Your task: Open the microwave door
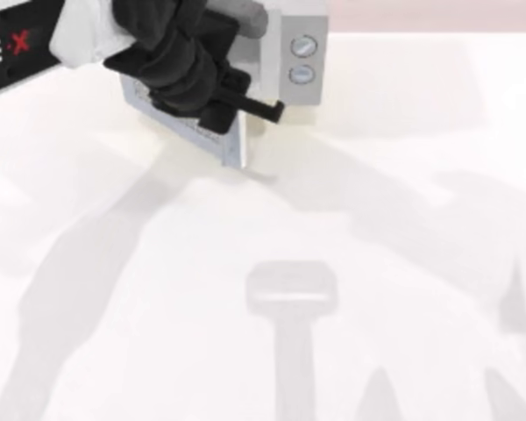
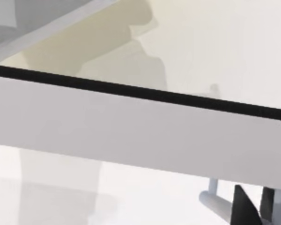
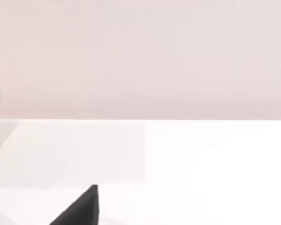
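The light-grey microwave (image 1: 305, 31) stands at the table's far edge, left of centre, its two round knobs (image 1: 302, 60) showing. The microwave door (image 1: 234, 147) is swung partway out from the front, hinged at its left side, and my left arm hides most of it. My left gripper (image 1: 267, 110) reaches over the door's free edge. In the left wrist view the door (image 2: 131, 126) fills the frame as a broad grey band, and my left gripper (image 2: 258, 207) is shut round the bar-shaped door handle (image 2: 218, 206). My right gripper (image 3: 82, 211) is outside the top view.
The white table (image 1: 351, 263) stretches in front of the microwave, crossed only by arm shadows. A pale pink wall (image 3: 140, 56) rises behind the table's far edge.
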